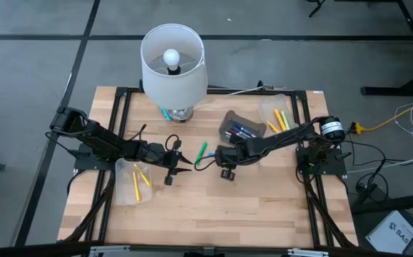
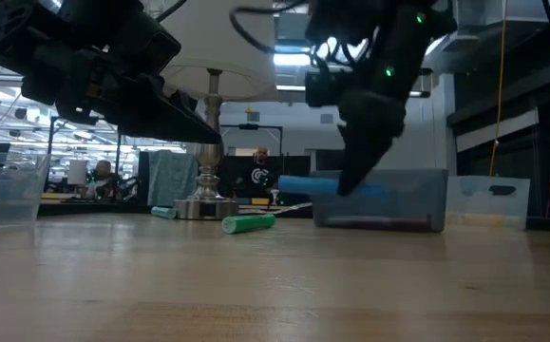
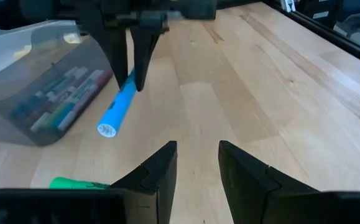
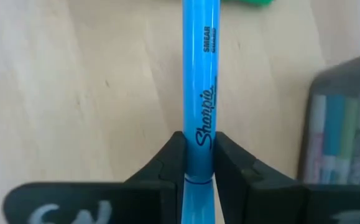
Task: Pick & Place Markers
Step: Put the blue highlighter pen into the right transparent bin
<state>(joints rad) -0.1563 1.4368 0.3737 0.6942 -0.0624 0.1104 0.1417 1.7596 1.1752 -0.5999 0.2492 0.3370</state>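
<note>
blue marker (image 4: 199, 93) clamped between the two dark fingers of the right gripper (image 4: 198, 163), which pinch its barrel tight near one end, the rest of the pen jutting out ahead over bare wood. seen from the left wrist, the same blue marker (image 3: 117, 109) hangs tilted from the right gripper (image 3: 132, 65) above the table (image 3: 242, 93), clear of the surface as far as can be told. from overhead, the right gripper (image 1: 210, 158) sits near the middle of the table (image 1: 213, 214), with the arm reaching in from the right edge.

the left gripper (image 1: 185, 165) faces it from just beside, toward the left, its fingers (image 3: 161, 171) parted and holding nothing, with a plain gap between them.

a green marker (image 1: 202, 150) lies flat on the wood between the two grippers and the lamp (image 1: 174, 64) at the far edge; the low view shows the green marker (image 2: 248, 223) resting on its side. a teal marker (image 1: 165, 113) lies at the lamp's base. a dark bin (image 1: 242, 128) right of centre holds several markers, a clear bin (image 1: 281, 114) near the far right corner holds yellow and green ones, and another clear bin (image 1: 133, 180) toward the left edge holds yellow markers (image 1: 140, 175).
</note>
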